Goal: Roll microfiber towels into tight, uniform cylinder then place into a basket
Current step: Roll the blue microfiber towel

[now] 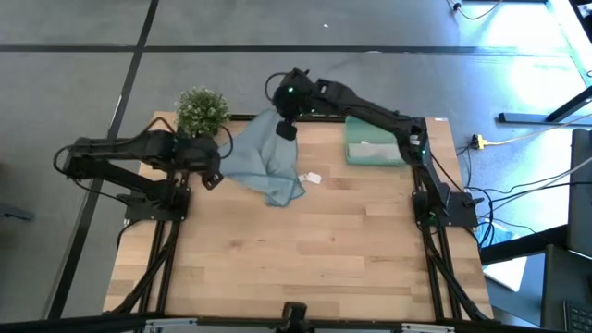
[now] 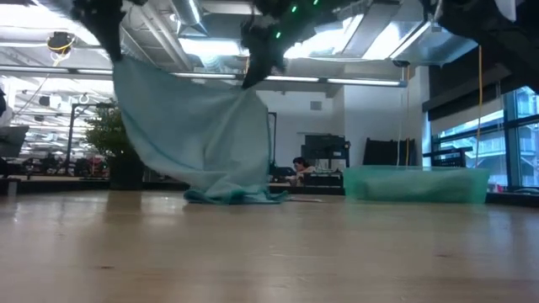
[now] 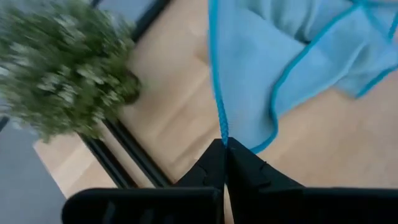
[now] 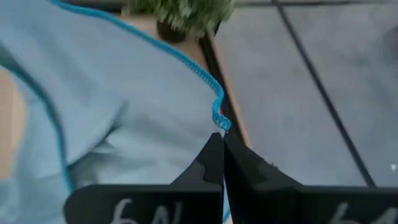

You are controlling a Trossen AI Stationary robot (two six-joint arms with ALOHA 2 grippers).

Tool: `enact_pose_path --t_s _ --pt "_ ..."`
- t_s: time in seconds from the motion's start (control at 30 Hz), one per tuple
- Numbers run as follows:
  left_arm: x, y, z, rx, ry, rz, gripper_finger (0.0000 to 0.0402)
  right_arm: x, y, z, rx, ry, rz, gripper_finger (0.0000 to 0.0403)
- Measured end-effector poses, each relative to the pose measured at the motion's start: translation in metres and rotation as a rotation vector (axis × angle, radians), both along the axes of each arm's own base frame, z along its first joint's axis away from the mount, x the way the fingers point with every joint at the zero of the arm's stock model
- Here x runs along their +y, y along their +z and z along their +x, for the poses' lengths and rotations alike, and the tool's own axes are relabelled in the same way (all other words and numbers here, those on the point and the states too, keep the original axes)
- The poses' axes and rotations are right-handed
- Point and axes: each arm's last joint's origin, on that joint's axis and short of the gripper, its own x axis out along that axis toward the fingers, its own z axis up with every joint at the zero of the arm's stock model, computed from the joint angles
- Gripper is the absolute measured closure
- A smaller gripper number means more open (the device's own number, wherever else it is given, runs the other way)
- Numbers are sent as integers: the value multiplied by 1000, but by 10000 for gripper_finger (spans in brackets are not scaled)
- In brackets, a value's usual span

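Note:
A light blue microfiber towel (image 1: pixel 264 162) with a darker blue stitched hem and a small white tag (image 1: pixel 312 178) hangs between my two grippers over the table's far left part. Its lower end (image 2: pixel 232 195) lies bunched on the table. My left gripper (image 3: pixel 224 144) is shut on the towel's left upper end next to the potted plant. My right gripper (image 4: pixel 221 137) is shut on its far upper end. The teal basket (image 1: pixel 375 150) stands at the far right, apart from both grippers. My left gripper pinches the towel's stitched hem (image 3: pixel 222 132) between its two fingertips, slanting down from the table's left side. The cloth runs away from the fingers in a raised sheet (image 2: pixel 168 118) and sags toward the table. My right gripper pinches the hem at a corner-like bend (image 4: pixel 217 119) between its two fingertips, slanting down from the far right. The towel hangs below the fingers (image 2: pixel 253 80), its lower end on the table.
A small green potted plant (image 1: pixel 202 111) stands at the far left corner, close to my left gripper and the towel. The basket (image 2: pixel 417 183) holds a paler shape. The near half of the wooden table (image 1: pixel 296 259) is bare.

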Motion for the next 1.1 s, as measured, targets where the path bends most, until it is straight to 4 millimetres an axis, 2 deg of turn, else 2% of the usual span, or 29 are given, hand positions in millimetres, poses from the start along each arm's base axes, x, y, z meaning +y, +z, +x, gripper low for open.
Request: enact_pose_path --t_s 0.3,0.47,0.6,0.83,0.97,1.1 --pt "19 55 -3 -131 86 145 401 11 73 -49 -77 -43 -130 402" --pt "36 74 1 -103 88 222 401 16 98 -71 -108 -30 -186 403" --pt "55 82 9 -20 125 319 401 9 109 -83 -128 -70 -210 403" --pt "96 94 31 37 82 451 401 -6 110 -92 -100 -102 -261 403" --pt "118 111 42 -9 60 569 401 -15 114 -96 -125 -127 -281 403" --pt "126 131 46 -33 28 637 401 -15 125 -107 -155 -144 -299 403"
